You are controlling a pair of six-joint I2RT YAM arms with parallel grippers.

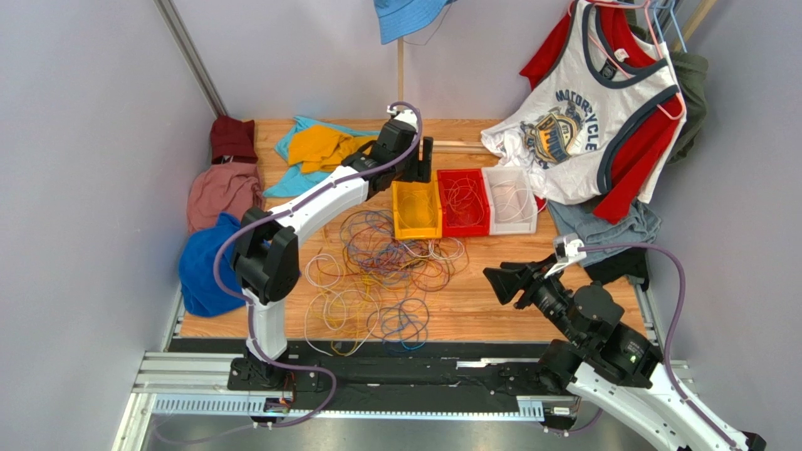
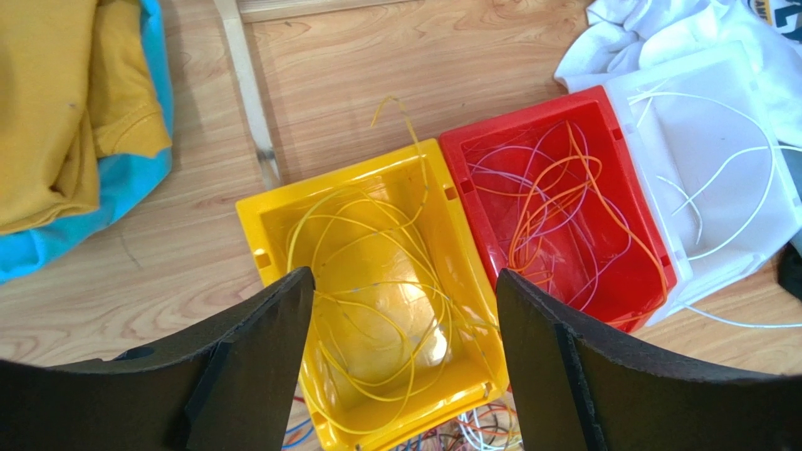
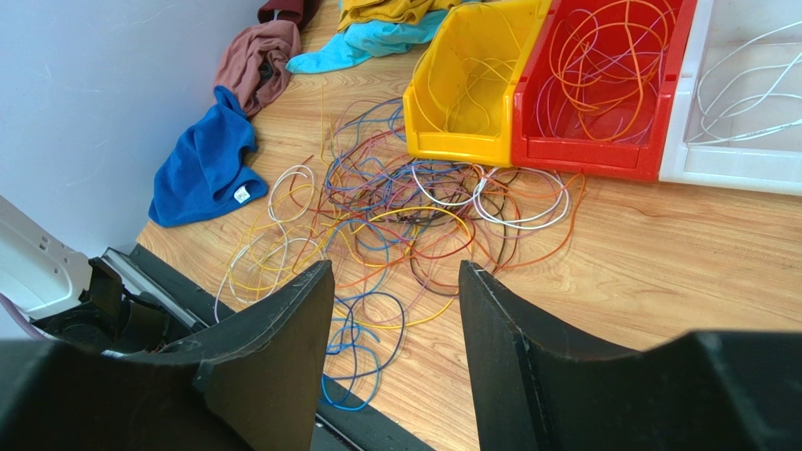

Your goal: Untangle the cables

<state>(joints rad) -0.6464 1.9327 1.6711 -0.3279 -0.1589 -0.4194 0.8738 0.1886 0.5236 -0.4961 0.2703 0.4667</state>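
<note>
Cables (image 1: 386, 272), thin loops of white, yellow, orange, purple, blue and red wire, are lying in a loose tangle on the light wooden tabletop (image 1: 527, 301), spreading from the near edge up to the front of the bins. At the far left a crumpled blue cloth (image 1: 207, 268) is resting against the wall, close beside the tangle.

Just past the far side of the pile, the left gripper (image 2: 403, 282) is hanging over the yellow plastic bin (image 1: 416, 233), its black fingers (image 2: 273, 329) spread wide and carrying nothing. Yellow wires (image 2: 376, 244) are coiling inside that bin directly below the gap, and one end is arching over the far rim; whether the fingertips are touching the bin is hard to judge from this angle.

Touching the yellow bin on its right, the red plastic bin (image 1: 466, 230) is holding orange and pale wires (image 2: 555, 207). Next along, the clear white plastic bin (image 1: 513, 228) is holding a few white wires (image 2: 715, 178).

Further right and nearer the bases, the right gripper (image 3: 395, 272) is pointing toward the tangle, its jaws standing apart and empty. The pile is lying ahead of it and to its left, near but not touching.
</note>
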